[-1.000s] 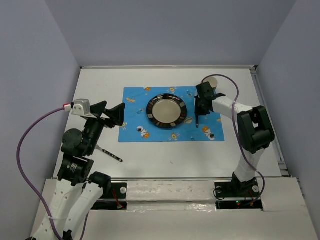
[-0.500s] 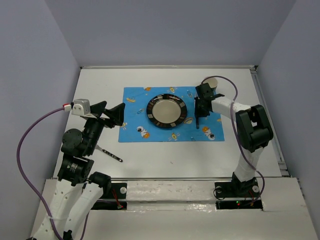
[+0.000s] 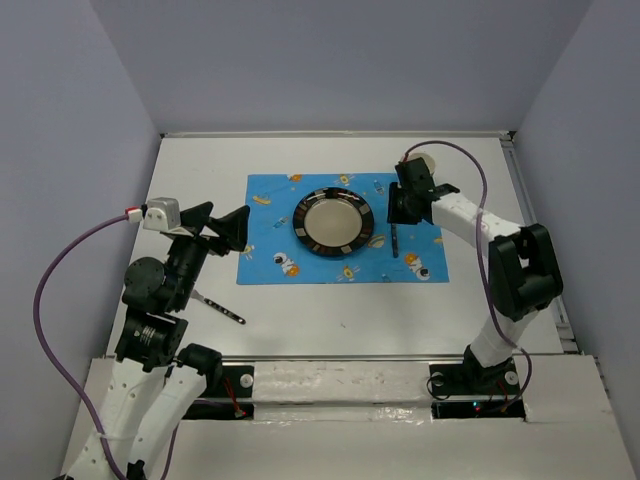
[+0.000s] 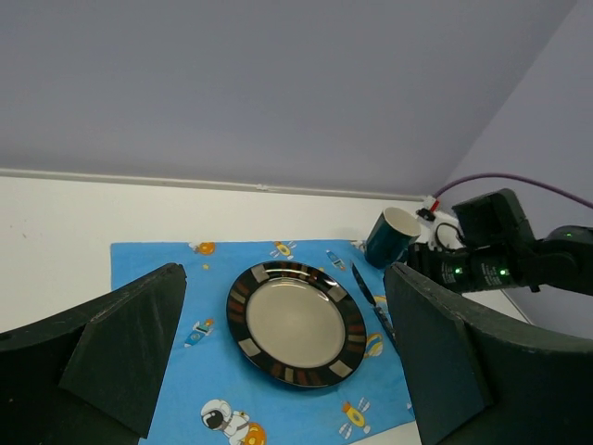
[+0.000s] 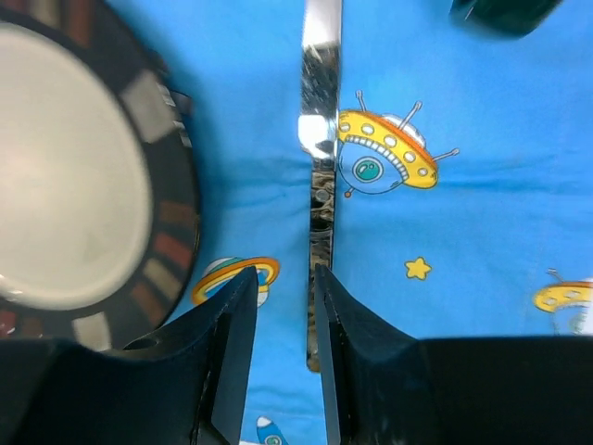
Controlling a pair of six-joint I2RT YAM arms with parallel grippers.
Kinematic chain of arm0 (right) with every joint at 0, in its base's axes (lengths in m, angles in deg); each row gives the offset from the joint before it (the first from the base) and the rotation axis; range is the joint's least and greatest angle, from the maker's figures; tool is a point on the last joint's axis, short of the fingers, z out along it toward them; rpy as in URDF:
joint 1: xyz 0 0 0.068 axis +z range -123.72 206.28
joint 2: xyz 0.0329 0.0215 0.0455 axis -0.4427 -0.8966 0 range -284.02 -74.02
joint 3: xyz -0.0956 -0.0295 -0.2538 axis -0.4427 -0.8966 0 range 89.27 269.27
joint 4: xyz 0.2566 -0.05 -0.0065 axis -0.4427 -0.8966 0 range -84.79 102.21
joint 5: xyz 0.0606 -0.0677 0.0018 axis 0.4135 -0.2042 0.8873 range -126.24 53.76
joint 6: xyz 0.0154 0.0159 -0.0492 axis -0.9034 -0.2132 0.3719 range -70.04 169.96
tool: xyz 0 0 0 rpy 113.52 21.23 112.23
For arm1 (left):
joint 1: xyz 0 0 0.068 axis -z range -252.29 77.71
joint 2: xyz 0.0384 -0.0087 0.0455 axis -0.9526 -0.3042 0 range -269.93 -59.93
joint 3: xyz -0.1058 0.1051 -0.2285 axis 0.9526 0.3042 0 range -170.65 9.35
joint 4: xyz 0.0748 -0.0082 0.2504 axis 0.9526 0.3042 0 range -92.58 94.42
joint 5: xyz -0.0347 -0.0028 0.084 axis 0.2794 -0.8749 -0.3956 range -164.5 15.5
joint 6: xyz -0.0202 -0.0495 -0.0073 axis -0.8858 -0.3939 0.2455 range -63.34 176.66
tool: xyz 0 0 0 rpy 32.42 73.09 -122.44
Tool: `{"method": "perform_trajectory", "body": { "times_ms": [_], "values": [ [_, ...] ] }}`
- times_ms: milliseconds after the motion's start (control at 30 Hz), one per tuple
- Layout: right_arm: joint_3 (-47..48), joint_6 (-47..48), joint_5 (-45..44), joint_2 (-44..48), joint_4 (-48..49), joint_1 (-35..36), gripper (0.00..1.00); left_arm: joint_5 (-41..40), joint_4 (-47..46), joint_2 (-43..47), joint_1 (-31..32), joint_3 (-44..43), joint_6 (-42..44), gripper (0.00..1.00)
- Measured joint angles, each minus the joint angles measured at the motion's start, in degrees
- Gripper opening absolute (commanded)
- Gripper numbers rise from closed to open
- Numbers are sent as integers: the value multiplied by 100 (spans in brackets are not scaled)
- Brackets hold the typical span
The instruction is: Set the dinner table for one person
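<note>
Plate (image 3: 334,223) mid blue placemat (image 3: 270,262); knife (image 3: 395,240) just right; mug (image 4: 390,237) beyond.

Right gripper (image 5: 283,283) at bottom of frame, pointing down at blue placemat (image 5: 463,213). Fingers (image 5: 222,352) dark, jaws a narrow gap apart, bare cloth showing between them, nothing clamped.

Knife (image 5: 321,158) flat on placemat, running straight ahead from the gripper to the top edge. Its near end lies along the inner edge of the right-hand finger, partly hidden by it; contact cannot be judged.

Plate (image 5: 74,176), cream centre and dark banded rim, left of the knife, apart from it.

UFO print (image 5: 384,153) just right of the blade.

Dark teal object (image 5: 500,11) ahead to the right, mostly cut off.
</note>
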Motion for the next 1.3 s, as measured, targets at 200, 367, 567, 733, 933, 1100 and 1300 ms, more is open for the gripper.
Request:
{"method": "perform_trajectory", "body": {
  "times_ms": [200, 367, 567, 733, 933, 1100, 1300],
  "values": [
    [-61, 295, 146, 850, 487, 852, 40, -109, 4, -28, -149, 0, 0, 99],
    [-81, 632, 739, 780, 1366, 2063, 44, -776, 94, 11, -385, 0, -26, 99],
    [120, 1086, 1429, 105, 1971, 3335, 46, -1985, 256, 146, -584, 0, -90, 99],
    [608, 1331, 1508, -706, 2208, 4103, 58, -2745, 345, 203, -789, 7, -175, 99],
    [1447, 1563, 1196, -1705, 2240, 4789, 59, -3303, 278, 315, -992, 127, -304, 99],
    [2061, 1733, 1027, -2299, 2124, 5147, 59, -3257, 232, 293, -1029, 195, -365, 99],
    [2465, 1902, 599, -2813, 2028, 5283, 56, -3034, 125, 302, -1032, 264, -407, 99]
  ]
}}
